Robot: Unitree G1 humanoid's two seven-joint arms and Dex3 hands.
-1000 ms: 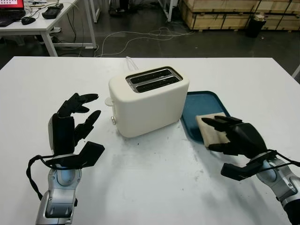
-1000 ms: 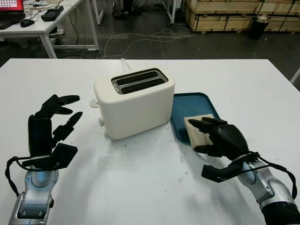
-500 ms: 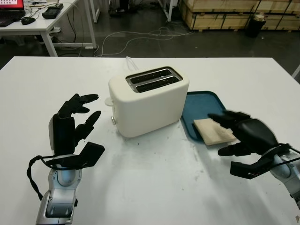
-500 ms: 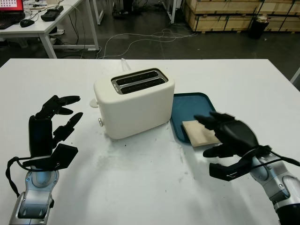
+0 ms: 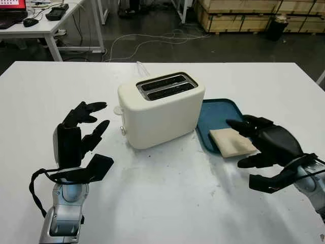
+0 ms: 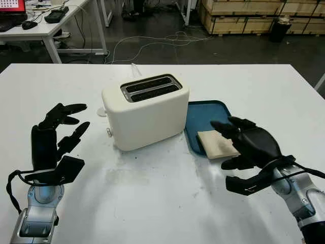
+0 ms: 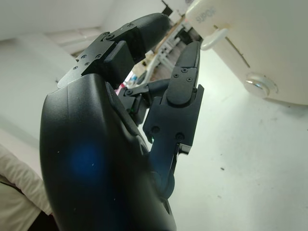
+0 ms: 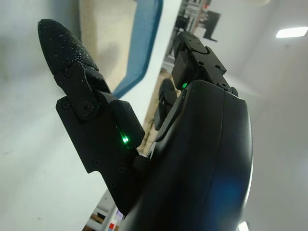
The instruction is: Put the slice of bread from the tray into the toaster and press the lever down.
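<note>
Leftmost, the left hand (image 5: 81, 137) is raised above the table (image 5: 167, 198) at about 8 o'clock from the toaster (image 5: 160, 109); it is open and holds nothing. The lever (image 5: 118, 110) projects from the toaster's left end face, pointing toward this hand, with a small round knob (image 5: 122, 130) below it. Centre: the toaster stands on the table with two empty slots (image 5: 166, 85) facing up, their long axis running roughly from 8 to 2 o'clock. Right of it, a blue tray (image 5: 221, 122) sits just beside the toaster's right end. The bread (image 5: 232, 142) rests across the tray's near right rim, partly overhanging it, well clear of the slots.

Rightmost, the right hand (image 5: 269, 145) is open beside the tray, with its fingertips (image 5: 234, 124) over the bread's far edge; contact cannot be told. The bread lies at about 9 o'clock from this palm, so this is plainly the nearer hand for the pick. Judged stage: the grasp is not yet made. The slice must then travel toward 10 o'clock and be turned on edge to align with a slot. The left hand is better placed for the lever.
</note>
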